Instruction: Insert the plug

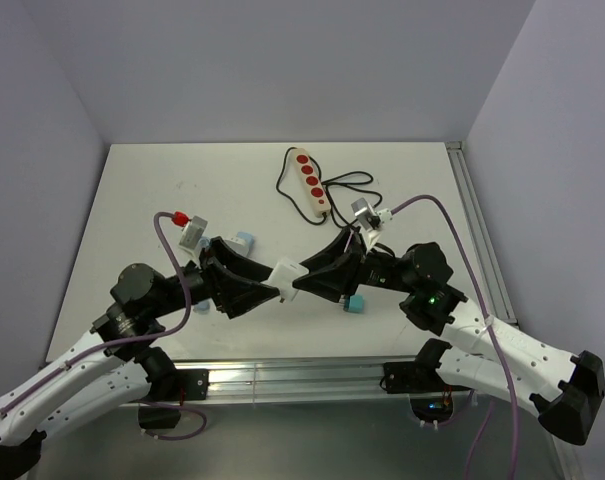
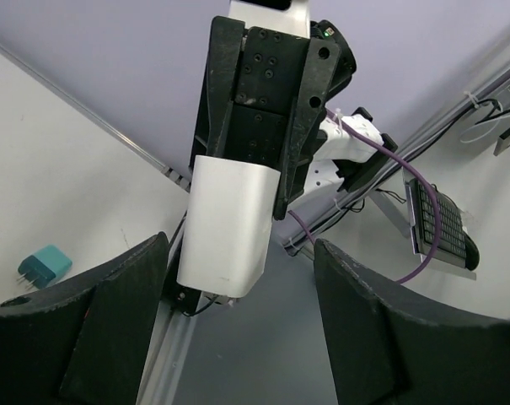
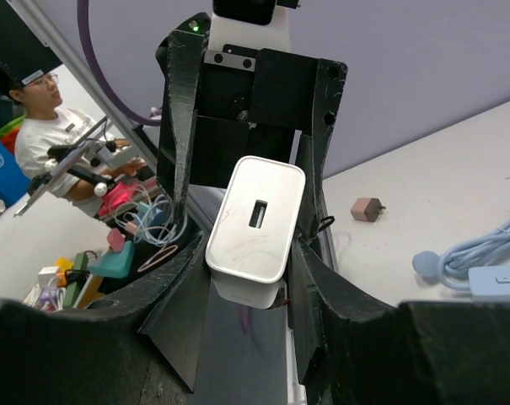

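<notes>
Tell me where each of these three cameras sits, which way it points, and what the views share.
Top camera: above and behind the arm bases, looking down on the table; both arms show, meeting at a white charger.
Left wrist: on the left arm, facing the right gripper, shut on the charger; its own open fingers frame the bottom.
Right wrist: on the right arm, facing the left gripper; its own fingers flank the charger.
Shared: all three show the charger; top and left wrist also show a teal plug.
</notes>
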Motion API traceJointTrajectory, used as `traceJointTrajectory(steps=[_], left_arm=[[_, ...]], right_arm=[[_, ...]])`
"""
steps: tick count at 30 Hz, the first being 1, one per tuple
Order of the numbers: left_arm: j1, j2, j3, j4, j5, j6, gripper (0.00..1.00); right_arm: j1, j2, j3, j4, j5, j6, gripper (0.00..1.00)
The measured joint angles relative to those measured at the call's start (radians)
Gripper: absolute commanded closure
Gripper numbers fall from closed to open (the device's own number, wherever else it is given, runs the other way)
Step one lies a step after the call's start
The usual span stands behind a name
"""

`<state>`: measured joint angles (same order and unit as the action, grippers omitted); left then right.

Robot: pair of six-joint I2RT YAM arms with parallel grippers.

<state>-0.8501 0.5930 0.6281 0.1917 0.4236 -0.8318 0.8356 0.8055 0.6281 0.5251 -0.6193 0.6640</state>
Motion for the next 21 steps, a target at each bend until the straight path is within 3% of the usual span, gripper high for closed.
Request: traceJointTrajectory(steps=[6, 8, 10, 12, 13, 17, 21], left_arm=[[0.0, 0.023, 0.0, 0.051, 0.032, -0.013, 0.32], [0.0, 0.034, 0.0, 0.06, 0.042, -0.022, 0.39], [0.0, 0.045, 0.0, 0.066, 0.05, -0.029, 0.53], [0.004, 0.055, 0.0, 0.066, 0.055, -0.035, 0.74], [0.004, 0.058, 0.0, 0.07, 0.063, -0.033, 0.99], [0.008, 0.058, 0.011, 0.049, 0.079, -0.005, 0.99], [0.009, 0.058, 0.053, -0.036, 0.073, 0.045, 1.0]], right_arm=[[0.006, 0.027, 0.0, 0.042, -0.017, 0.028, 1.0], [0.007, 0.03, 0.0, 0.048, -0.018, 0.031, 1.0], [0.008, 0.03, 0.0, 0.053, -0.018, 0.032, 1.0], [0.012, 0.029, 0.0, 0.058, -0.019, 0.031, 1.0], [0.013, 0.027, 0.001, 0.05, -0.023, 0.033, 1.0], [0.013, 0.026, 0.034, -0.031, -0.023, 0.02, 0.54], [0.013, 0.028, 0.11, -0.17, -0.016, -0.034, 0.45]])
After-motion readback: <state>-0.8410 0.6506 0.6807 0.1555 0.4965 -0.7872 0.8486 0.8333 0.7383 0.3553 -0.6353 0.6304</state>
